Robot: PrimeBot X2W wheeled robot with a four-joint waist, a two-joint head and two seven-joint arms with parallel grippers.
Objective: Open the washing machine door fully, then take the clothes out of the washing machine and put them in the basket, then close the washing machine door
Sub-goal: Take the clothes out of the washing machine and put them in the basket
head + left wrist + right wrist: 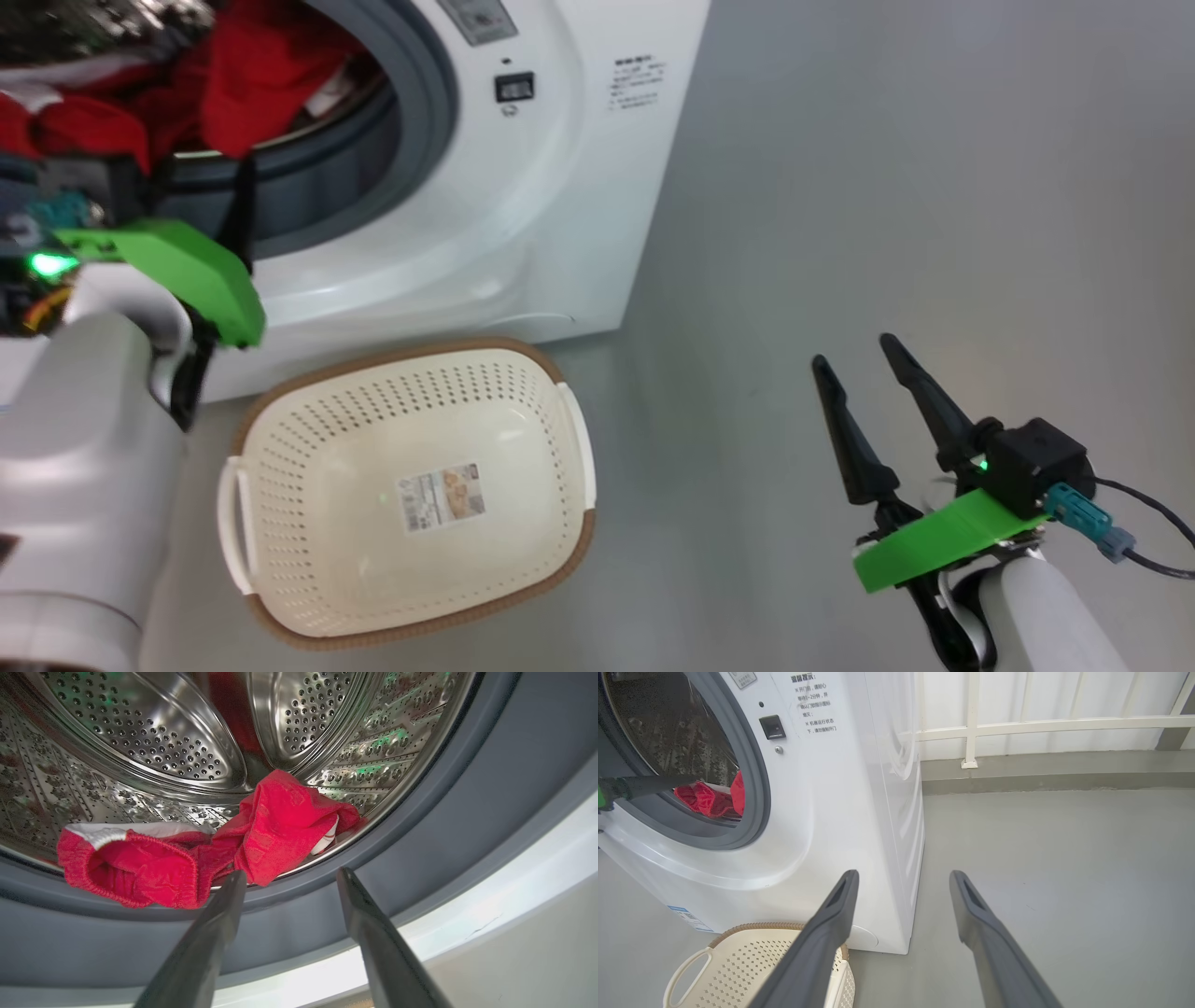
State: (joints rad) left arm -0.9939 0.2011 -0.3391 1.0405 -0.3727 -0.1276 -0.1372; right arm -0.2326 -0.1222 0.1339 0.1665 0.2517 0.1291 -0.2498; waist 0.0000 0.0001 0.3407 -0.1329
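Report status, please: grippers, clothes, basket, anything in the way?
Left gripper open, at mouth of drum, near clothes. Right gripper open, empty, over floor. Clothes in drum, basket empty. Nothing blocks.

clothes in washing machine, basket on floor before it

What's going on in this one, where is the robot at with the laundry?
The washing machine stands open, red clothes lying at the front of its steel drum. The left gripper, open and empty, is at the drum's mouth, pointed at the clothes. The right gripper, also open and empty, hangs above the floor to the machine's right. The basket sits on the floor before the machine, holding no clothes yet.
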